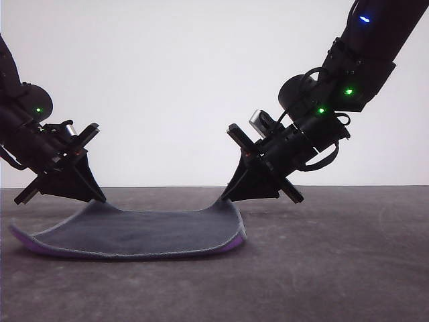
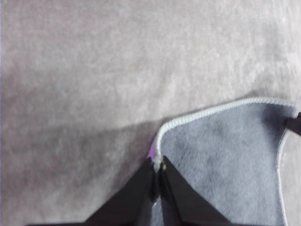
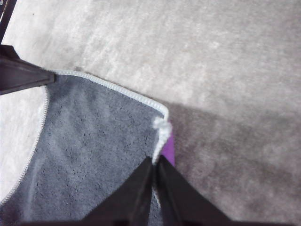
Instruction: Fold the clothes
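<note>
Dark grey square cloth, purple beneath, lies on the left of the surface, far corners clamped by left end effector and right end effector. Lift both evenly, keeping the far edge taut.

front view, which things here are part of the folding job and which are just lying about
Part of the job:
- cloth, dark grey face up, purple underneath
- left gripper, shut on a far corner of the cloth
- right gripper, shut on the other far corner

Just there:
- table, nothing else lying on it
</note>
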